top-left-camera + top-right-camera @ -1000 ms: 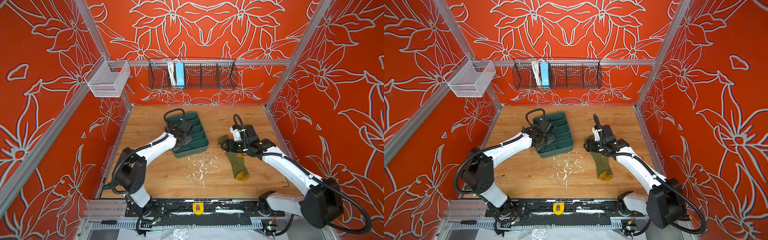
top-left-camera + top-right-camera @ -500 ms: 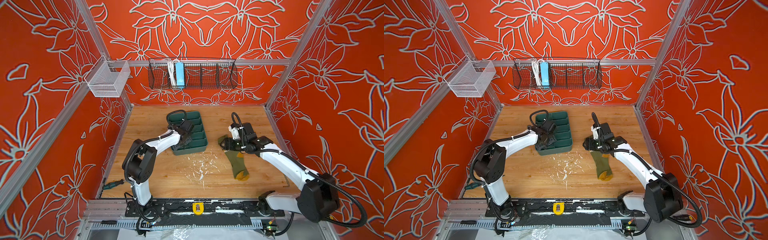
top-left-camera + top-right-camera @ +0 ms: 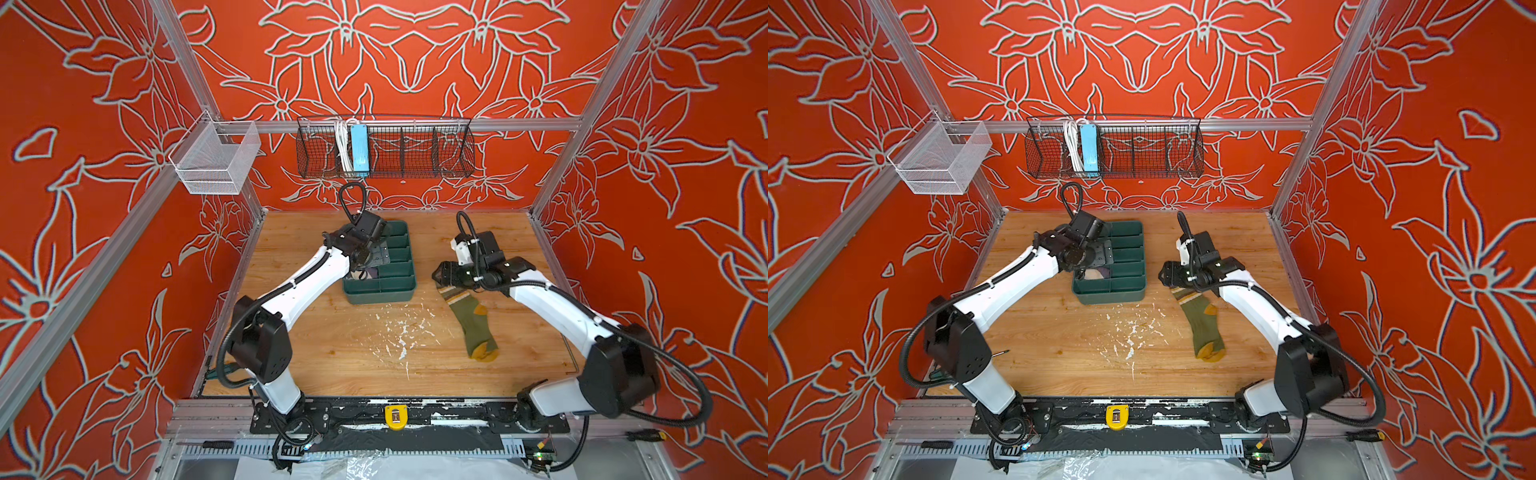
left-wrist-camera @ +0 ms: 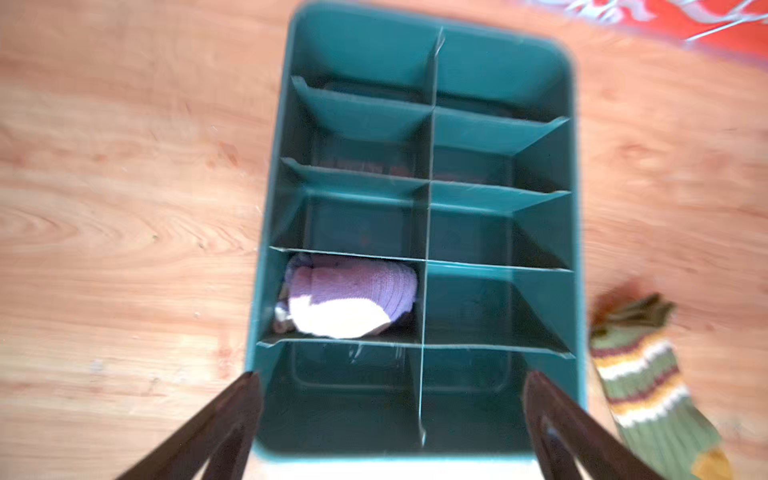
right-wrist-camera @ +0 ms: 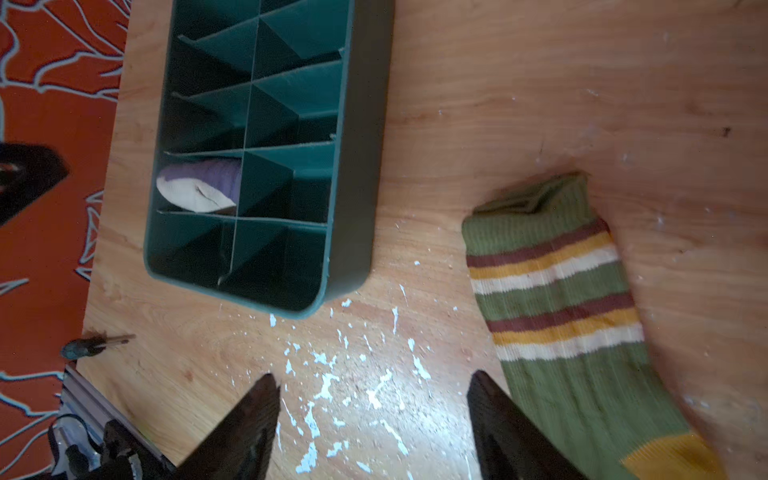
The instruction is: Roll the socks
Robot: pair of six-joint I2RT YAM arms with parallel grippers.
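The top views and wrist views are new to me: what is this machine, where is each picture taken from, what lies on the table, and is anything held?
Two robot arms, the left arm and the right arm, are mounted at the front of a wooden table. Both top views look down from two separate overhead cameras; each wrist view looks past that arm's dark fingers. A green divided tray holds the rolled purple sock in one compartment. The olive sock lies unrolled beside the tray. The left gripper and right gripper are open, holding nothing.
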